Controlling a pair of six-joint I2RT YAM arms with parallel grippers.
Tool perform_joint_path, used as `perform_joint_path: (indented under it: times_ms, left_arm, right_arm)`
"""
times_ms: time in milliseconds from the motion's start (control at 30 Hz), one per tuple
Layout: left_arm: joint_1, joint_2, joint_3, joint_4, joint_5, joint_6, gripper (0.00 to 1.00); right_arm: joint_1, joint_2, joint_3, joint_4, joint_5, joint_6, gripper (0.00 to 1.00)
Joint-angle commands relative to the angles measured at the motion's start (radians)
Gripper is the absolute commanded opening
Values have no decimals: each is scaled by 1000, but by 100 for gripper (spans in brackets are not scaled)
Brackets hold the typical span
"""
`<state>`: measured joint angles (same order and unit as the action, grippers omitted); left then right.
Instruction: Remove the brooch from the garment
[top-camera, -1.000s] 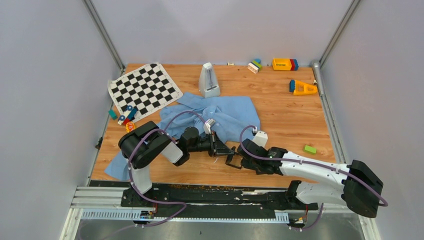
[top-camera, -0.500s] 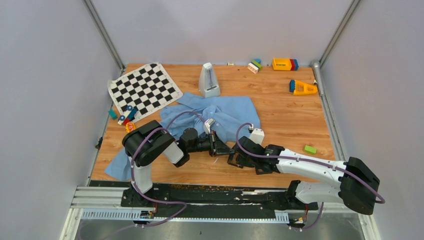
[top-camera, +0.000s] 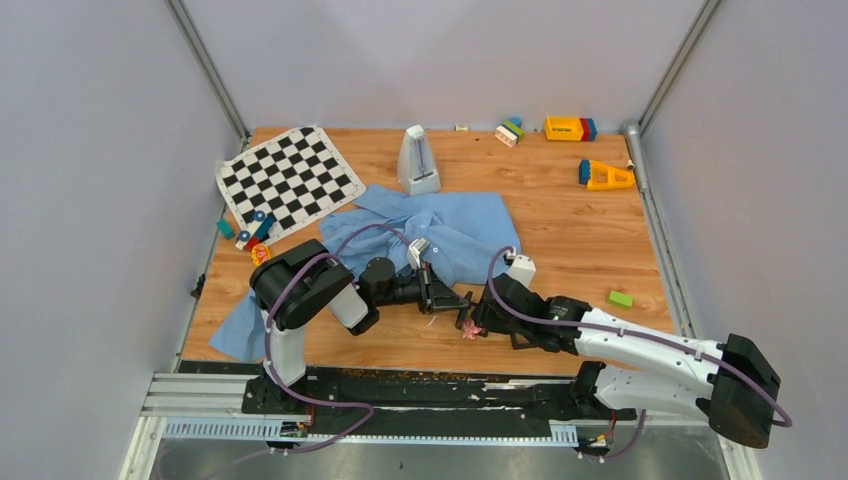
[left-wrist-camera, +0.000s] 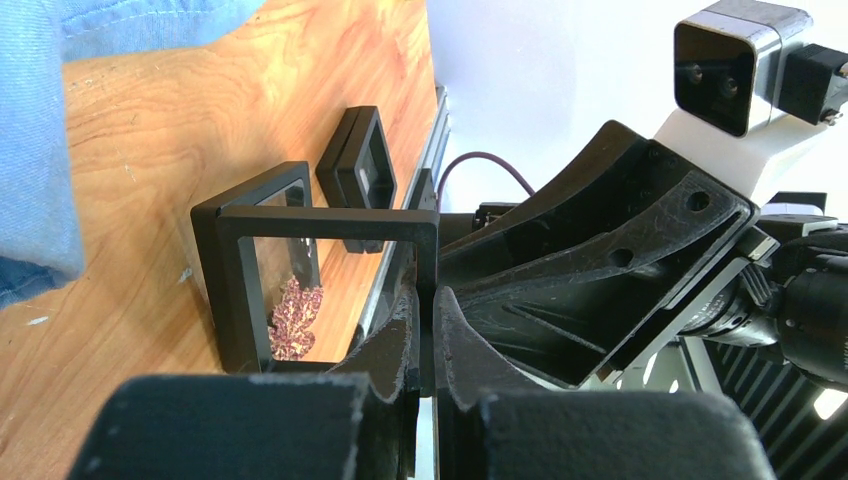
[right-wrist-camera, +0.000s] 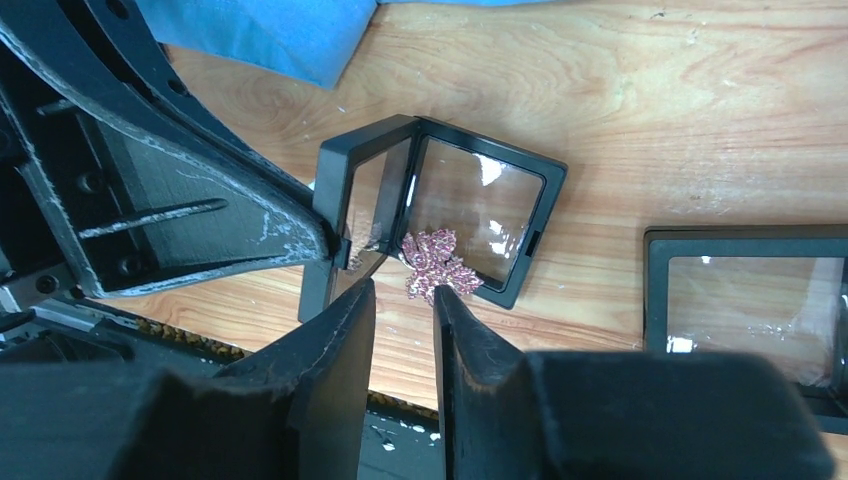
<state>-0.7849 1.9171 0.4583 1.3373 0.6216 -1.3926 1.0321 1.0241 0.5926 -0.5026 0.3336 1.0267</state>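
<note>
The wooden table (top-camera: 580, 230) sits inside grey walls, and the blue shirt (top-camera: 450, 225) lies crumpled behind and under the left arm, its edge close to the left fingertips.

Watch 3 risks.
- The left gripper (left-wrist-camera: 425, 310) pinches only the thin rim of the open black case (right-wrist-camera: 480, 215). If that rim slips, the lid could swing down on the brooch (right-wrist-camera: 440, 262).
- If you push the right gripper (right-wrist-camera: 402, 295) forward, its tips could press into the case's clear film instead of the brooch.
- A grip on just 1 edge could let the brooch twist out and fall onto the wood.

The brooch is already off the shirt. It lies just past the tips of the right gripper, at the hinge of the open case, and touches or nearly touches the fingertip on the right of the wrist view. The fingers are part open, with a clear gap between them (nothing shows inside it). They do not yet nip the brooch's near edge. A second case (right-wrist-camera: 745, 300) lies flat further to that side, clear of the fingers.
</note>
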Motion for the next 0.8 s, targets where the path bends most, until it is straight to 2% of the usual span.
perform_joint_path:
  times_ms: [0, 133, 400, 467, 633, 767]
  left_arm:
    - [-5, 7, -8, 52, 3, 2, 0]
    - [-5, 24, -7, 77, 3, -10, 0]
    - [-5, 56, -7, 127, 5, -26, 0]
    - [-5, 55, -9, 134, 6, -26, 0]
    - [-5, 54, -10, 138, 5, -26, 0]
    - [-5, 55, -16, 141, -4, -27, 0]
  right_arm:
    - [4, -37, -29, 43, -34, -49, 29]
    - [6, -65, -74, 96, -144, -89, 38]
    - [20, -92, -158, 188, -284, -53, 38]
    - [35, -58, -151, 196, -288, -50, 34]
    - [74, 43, -132, 200, -233, -15, 9]
    - [96, 88, -127, 205, -180, 9, 5]
